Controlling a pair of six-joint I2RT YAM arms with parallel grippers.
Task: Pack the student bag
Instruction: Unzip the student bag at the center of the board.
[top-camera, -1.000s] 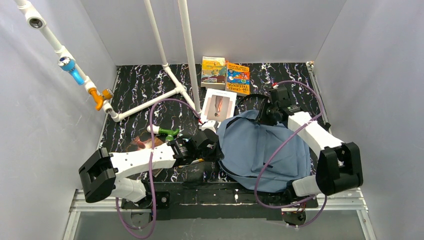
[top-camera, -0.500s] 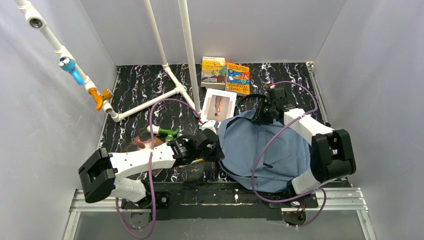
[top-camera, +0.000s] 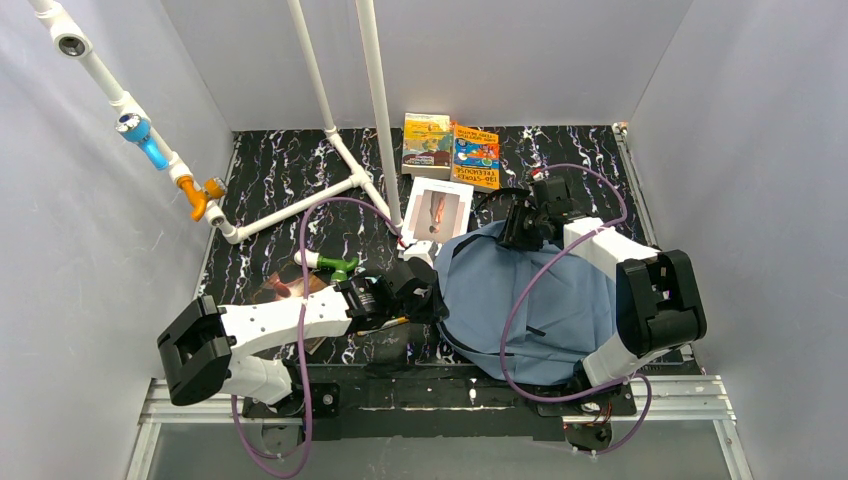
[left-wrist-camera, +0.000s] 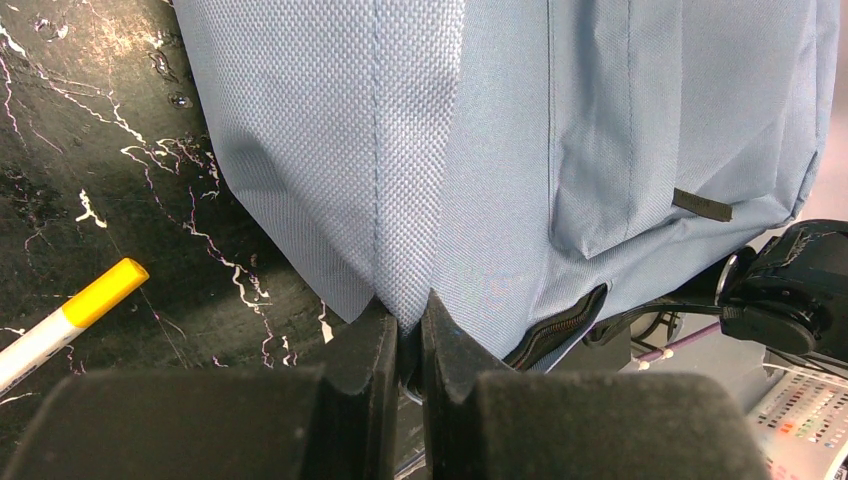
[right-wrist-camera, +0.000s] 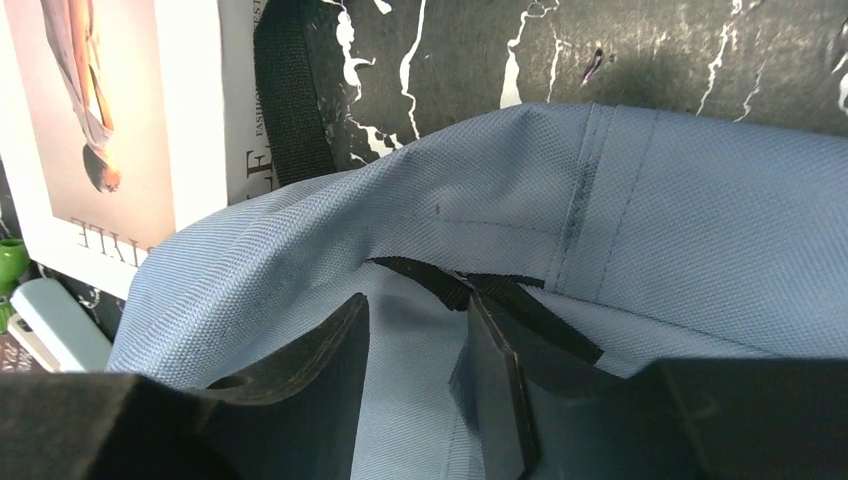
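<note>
The slate-blue student bag (top-camera: 540, 295) lies flat on the black marble table, right of centre. My left gripper (top-camera: 428, 290) sits at the bag's left edge. In the left wrist view it (left-wrist-camera: 400, 308) is shut on a pinched fold of the bag's fabric (left-wrist-camera: 420, 150). At the bag's far top edge is my right gripper (top-camera: 515, 228), open. In the right wrist view its jaws (right-wrist-camera: 415, 305) stand apart over the blue fabric (right-wrist-camera: 660, 200). The right finger touches a black strap loop (right-wrist-camera: 480, 290), and nothing is gripped.
A white book with a figure on its cover (top-camera: 438, 211) lies just beyond the bag. Two colourful books (top-camera: 427, 143) (top-camera: 476, 156) rest at the back wall. A yellow-capped marker (left-wrist-camera: 70, 315), a green-capped item (top-camera: 332, 263) and a book (top-camera: 285, 290) lie near the left arm. White pipes (top-camera: 300, 205) cross the table's left.
The right gripper's jaws have opened wider and its arm has swung a little left over the bag's top edge. The left gripper keeps its pinch on the fabric.
</note>
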